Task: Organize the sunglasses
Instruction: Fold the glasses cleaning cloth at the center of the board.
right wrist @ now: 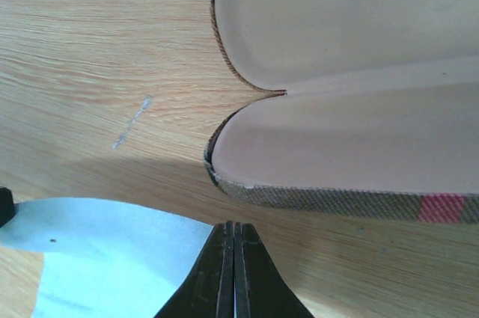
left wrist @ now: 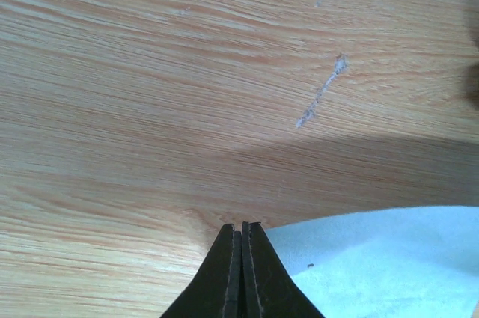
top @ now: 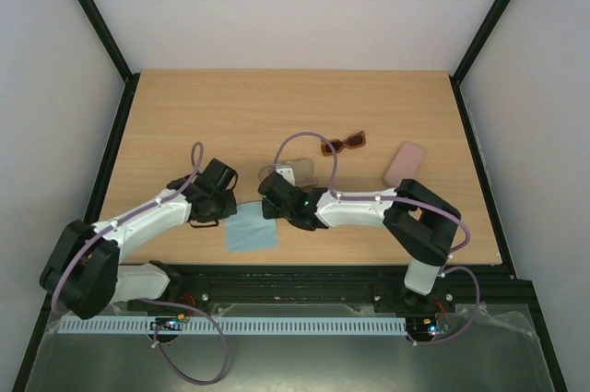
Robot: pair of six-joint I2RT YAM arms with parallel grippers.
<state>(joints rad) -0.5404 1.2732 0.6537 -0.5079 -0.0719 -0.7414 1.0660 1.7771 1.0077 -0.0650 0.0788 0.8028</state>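
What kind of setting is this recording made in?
Probably a lab test cell, not a home: a wooden table boxed in by plain white panels on black frame posts, with the left arm and right arm bolted at its near edge.

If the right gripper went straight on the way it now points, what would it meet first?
The right gripper would likely meet the open case, at its plaid near wall; depth is unclear, so it might clear the rim.

The wooden table [top: 184, 115] bears brown sunglasses [top: 343, 143], pink case [top: 404, 163], open plaid case [top: 290, 173], blue cloth [top: 252, 233].
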